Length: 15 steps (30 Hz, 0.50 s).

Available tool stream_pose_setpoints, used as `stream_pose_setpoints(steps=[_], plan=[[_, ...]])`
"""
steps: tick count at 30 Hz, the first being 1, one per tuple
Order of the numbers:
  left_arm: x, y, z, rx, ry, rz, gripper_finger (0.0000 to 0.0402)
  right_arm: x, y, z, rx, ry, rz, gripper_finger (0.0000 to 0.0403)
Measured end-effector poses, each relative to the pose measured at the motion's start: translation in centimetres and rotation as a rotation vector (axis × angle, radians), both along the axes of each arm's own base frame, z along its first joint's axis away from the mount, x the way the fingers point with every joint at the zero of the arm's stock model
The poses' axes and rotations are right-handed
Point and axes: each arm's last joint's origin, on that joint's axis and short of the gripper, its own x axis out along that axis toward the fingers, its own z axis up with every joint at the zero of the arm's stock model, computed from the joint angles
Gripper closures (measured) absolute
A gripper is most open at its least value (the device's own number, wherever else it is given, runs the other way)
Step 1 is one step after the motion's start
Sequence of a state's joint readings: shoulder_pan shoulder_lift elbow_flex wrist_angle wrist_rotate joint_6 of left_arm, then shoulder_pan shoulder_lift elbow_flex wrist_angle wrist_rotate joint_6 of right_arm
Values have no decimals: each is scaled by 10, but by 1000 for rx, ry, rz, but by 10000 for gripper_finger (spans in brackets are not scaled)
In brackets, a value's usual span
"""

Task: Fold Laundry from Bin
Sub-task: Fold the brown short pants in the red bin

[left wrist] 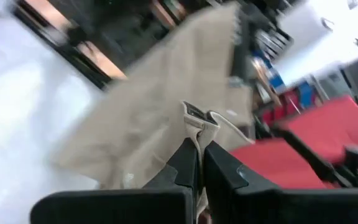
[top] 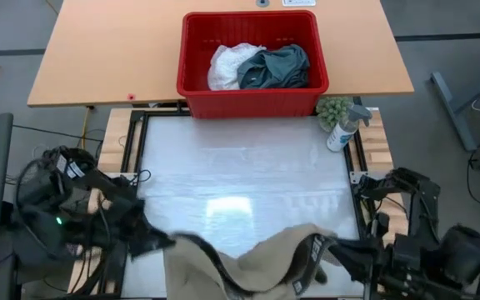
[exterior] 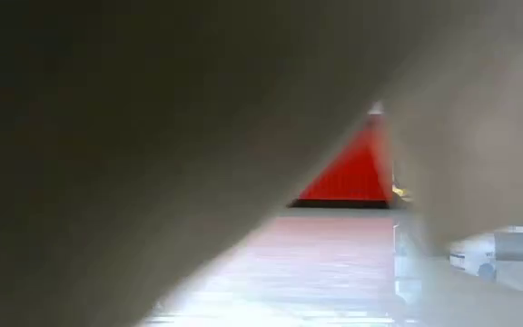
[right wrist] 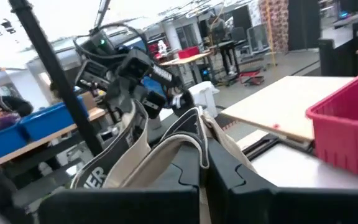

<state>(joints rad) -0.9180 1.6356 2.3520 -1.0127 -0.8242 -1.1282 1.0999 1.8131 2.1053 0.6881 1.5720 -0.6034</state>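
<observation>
A beige garment [top: 257,258] with a dark lettered band [top: 310,255] hangs stretched between my two grippers above the white table's near edge. At its left end my left gripper [top: 172,242] is shut on it; at its right end my right gripper [top: 333,247] is shut on it. In the low view the beige cloth [exterior: 152,136] fills most of the picture. At the far side stands the red bin [top: 252,100], with a white garment [top: 227,65] and a dark teal garment [top: 277,67] lying in it. My left gripper [left wrist: 199,165] pinches a folded edge of the beige garment [left wrist: 194,124] between its two fingers, which point about level. From there the cloth spreads away toward the other arm, lifted off the table. My right gripper [right wrist: 205,165] pinches the beige garment's edge [right wrist: 197,127] between its two fingers, pointing level, close to the dark lettered band [right wrist: 95,177]. The cloth runs from the fingers toward the left arm [right wrist: 126,68] and sags in between.
A spray bottle [top: 344,129] and a small green plant [top: 333,110] stand at the table's far right corner beside the bin. A wooden table [top: 98,50] lies behind the bin. Between the bin and the held garment lies the white work surface [top: 240,167].
</observation>
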Motion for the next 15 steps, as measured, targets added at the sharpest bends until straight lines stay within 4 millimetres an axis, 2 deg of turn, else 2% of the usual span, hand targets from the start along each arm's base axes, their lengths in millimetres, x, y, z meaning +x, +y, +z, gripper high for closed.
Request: stream_pose_setpoints(steps=[3,9,15], plan=[[-8,22,0,44,31,99,401,14,-13,10,-39,21,-54,376],[-16,51,-28,103,254,280,401,50,-41,9,-107,68,-189,376],[-3,60,-47,180,370,253,401,79,-71,-1,-174,127,-313,376]])
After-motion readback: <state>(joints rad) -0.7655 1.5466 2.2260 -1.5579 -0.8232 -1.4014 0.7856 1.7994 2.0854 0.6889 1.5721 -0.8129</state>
